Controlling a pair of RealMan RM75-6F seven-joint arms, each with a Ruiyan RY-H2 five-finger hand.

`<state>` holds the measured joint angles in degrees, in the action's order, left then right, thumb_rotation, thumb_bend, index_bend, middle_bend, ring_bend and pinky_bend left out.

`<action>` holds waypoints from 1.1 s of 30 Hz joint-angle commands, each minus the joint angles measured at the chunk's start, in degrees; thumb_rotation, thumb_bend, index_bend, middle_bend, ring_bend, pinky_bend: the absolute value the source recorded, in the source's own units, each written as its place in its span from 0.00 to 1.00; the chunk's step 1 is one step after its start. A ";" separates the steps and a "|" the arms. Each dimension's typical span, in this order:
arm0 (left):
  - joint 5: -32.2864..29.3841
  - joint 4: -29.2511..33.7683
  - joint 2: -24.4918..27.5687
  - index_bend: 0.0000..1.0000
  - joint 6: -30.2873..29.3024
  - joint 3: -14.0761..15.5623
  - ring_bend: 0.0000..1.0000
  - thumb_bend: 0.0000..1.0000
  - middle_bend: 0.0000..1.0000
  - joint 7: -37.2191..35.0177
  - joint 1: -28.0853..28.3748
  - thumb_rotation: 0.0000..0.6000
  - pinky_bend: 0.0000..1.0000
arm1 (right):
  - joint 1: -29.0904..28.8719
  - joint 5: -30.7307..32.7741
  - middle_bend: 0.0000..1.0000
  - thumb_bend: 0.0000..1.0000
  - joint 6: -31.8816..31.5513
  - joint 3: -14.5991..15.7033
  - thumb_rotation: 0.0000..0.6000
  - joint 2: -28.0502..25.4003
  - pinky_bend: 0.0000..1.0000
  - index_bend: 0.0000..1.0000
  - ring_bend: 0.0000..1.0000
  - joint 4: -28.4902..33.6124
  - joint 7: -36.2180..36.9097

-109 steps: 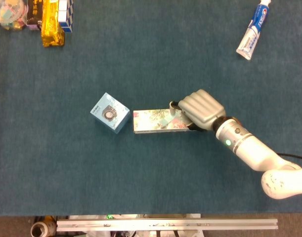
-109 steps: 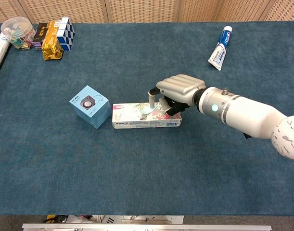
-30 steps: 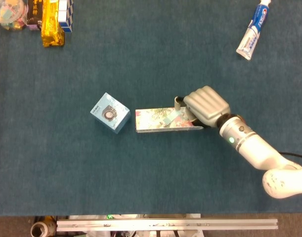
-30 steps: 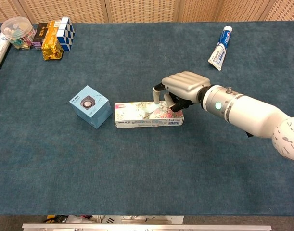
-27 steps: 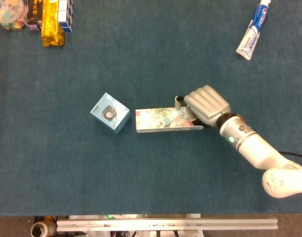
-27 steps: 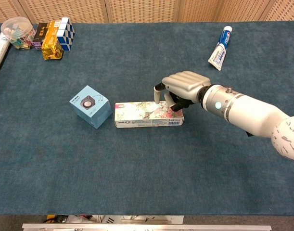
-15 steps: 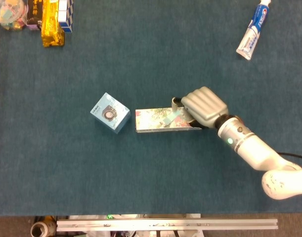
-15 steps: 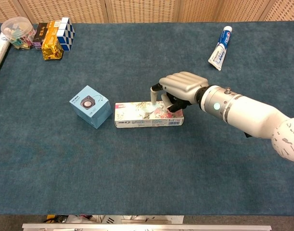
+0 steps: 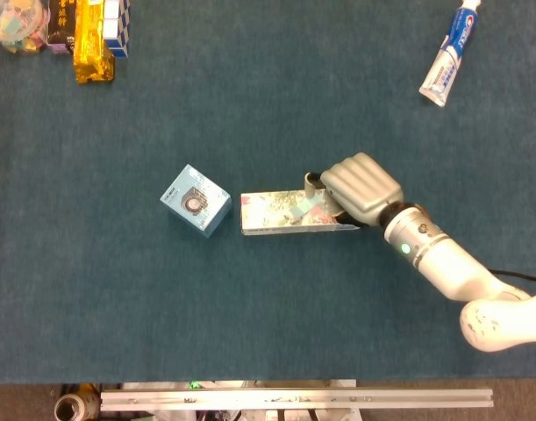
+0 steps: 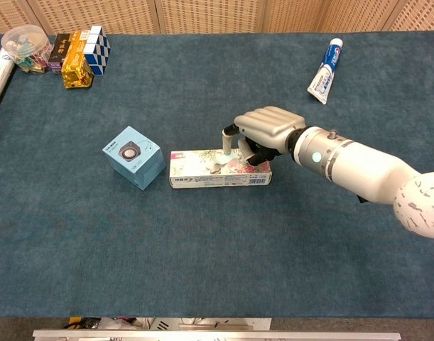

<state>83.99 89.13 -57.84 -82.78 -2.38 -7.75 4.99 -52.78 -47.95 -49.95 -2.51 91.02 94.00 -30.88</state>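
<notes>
A: What do we have closest to us on the blue cloth table [image 10: 202, 241]?

B: Our right hand [image 10: 268, 132] sits over the right end of a long floral box [image 10: 218, 170], which lies flat near the table's middle. The fingers [image 10: 228, 142] curl down onto the box's top and far edge; we cannot tell whether they truly grip it.

A: And beside it?

B: Just left of the box, apart from it, stands a light blue cube box [image 10: 134, 157].

A: Farther back?

B: A toothpaste tube [image 10: 324, 71] lies far right. At the far left corner we see a gold packet [image 10: 77, 59], a checkered cube [image 10: 97, 48] and a clear tub [image 10: 25, 44]. Our left hand is out of sight.
</notes>
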 commanded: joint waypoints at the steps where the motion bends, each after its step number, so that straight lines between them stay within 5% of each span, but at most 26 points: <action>1: 0.05 -0.02 -0.05 0.13 0.03 -0.01 0.40 0.34 0.36 0.02 0.05 1.00 0.44 | 0.11 0.01 1.00 1.00 -0.08 0.03 1.00 -0.17 1.00 0.38 1.00 0.07 0.08; 14: 0.12 -0.09 -0.16 0.13 0.05 -0.04 0.40 0.35 0.36 0.07 0.11 1.00 0.44 | 0.71 0.10 1.00 1.00 -1.03 -0.05 1.00 -1.80 1.00 0.38 1.00 1.01 0.12; 20: 0.05 -0.11 0.05 0.13 -0.33 -0.18 0.40 0.35 0.36 -0.06 -0.04 1.00 0.44 | 3.78 -4.37 1.00 0.99 -6.40 -1.44 1.00 -7.26 1.00 0.38 1.00 5.28 3.30; 28: -0.19 -0.25 -0.30 0.13 -0.36 -0.38 0.39 0.35 0.36 0.08 0.02 1.00 0.43 | 9.53 -11.55 0.92 0.49 -15.05 -1.49 0.91 -15.04 1.00 0.38 0.98 10.32 7.04; 31: -0.52 -0.31 -0.85 0.13 -0.99 -0.67 0.39 0.35 0.36 0.47 -0.20 1.00 0.41 | 14.99 -15.34 0.76 0.36 -22.66 -0.11 0.89 -20.74 0.97 0.38 0.85 12.71 8.27; 33: -0.71 -0.24 -1.21 0.13 -1.32 -0.80 0.37 0.35 0.36 1.16 -0.31 1.00 0.39 | 18.12 -18.17 0.67 0.31 -25.95 1.19 0.89 -23.27 0.84 0.38 0.73 13.37 9.95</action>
<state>83.42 88.86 -58.84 -83.91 -3.09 -6.92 4.78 -39.70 -61.51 -70.36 -3.11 72.45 105.37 -23.21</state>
